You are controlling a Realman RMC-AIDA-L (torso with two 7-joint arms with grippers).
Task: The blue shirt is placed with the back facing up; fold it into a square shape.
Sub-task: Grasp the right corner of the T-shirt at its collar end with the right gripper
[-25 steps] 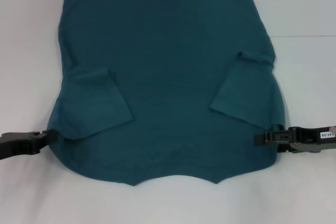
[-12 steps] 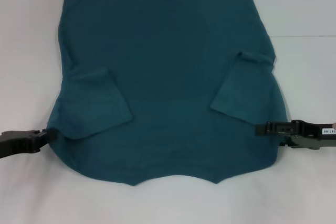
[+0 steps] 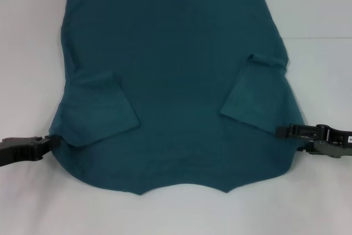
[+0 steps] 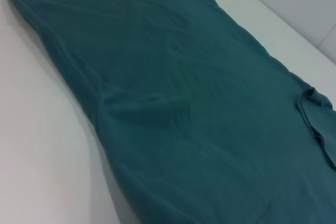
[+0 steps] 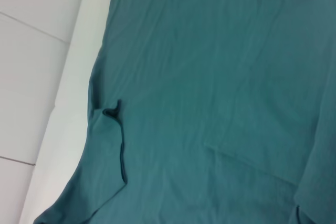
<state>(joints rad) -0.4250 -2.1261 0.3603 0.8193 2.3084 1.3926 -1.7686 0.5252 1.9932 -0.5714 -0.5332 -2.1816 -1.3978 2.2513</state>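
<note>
A: Where is the blue shirt in relation to the two grippers?

B: It lies spread flat on the white table, plain side up, and fills the whole stretch between them. Both short sleeves are folded inward onto the body. The left gripper sits at the shirt's left edge, just below the folded left sleeve, its tip touching the cloth. The right gripper reaches onto the right edge, just below the folded right sleeve.

A: Are they pinching the fabric?

B: The left one seems to have its fingers drawn together at the hem, but from the head camera I cannot tell whether cloth is actually caught between them. The right one is open, not pinching: its narrow tip lies over the edge, though the gap is not visible.

A: And the wrist cameras?

B: They show only teal cloth stretching away from each gripper, with a strip of table beside it, and no fingers.
</note>
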